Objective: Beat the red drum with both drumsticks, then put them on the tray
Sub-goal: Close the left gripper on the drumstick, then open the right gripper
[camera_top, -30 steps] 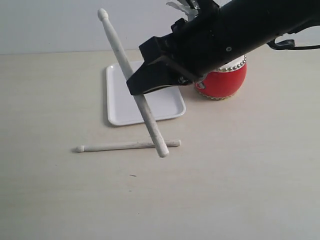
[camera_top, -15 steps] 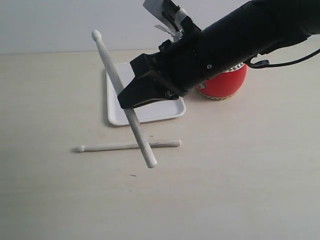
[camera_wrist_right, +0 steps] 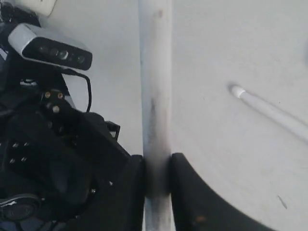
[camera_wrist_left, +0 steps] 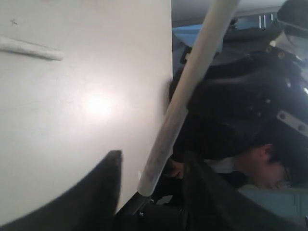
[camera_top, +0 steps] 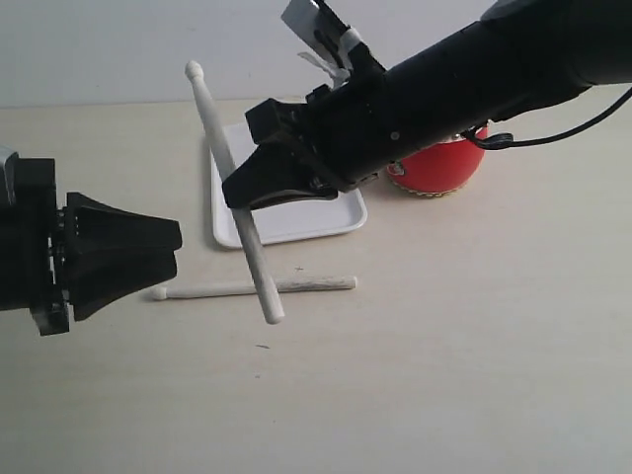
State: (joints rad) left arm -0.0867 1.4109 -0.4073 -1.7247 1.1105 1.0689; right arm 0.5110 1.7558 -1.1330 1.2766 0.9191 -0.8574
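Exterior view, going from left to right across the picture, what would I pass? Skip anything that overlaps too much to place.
left gripper → held drumstick → red drum

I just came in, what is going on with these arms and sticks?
The right gripper holds one drumstick tilted in the air in front of the tray. The left gripper stands open and empty. The second drumstick lies on the table. Neither stick is on the tray yet; the red drum stands beside it.
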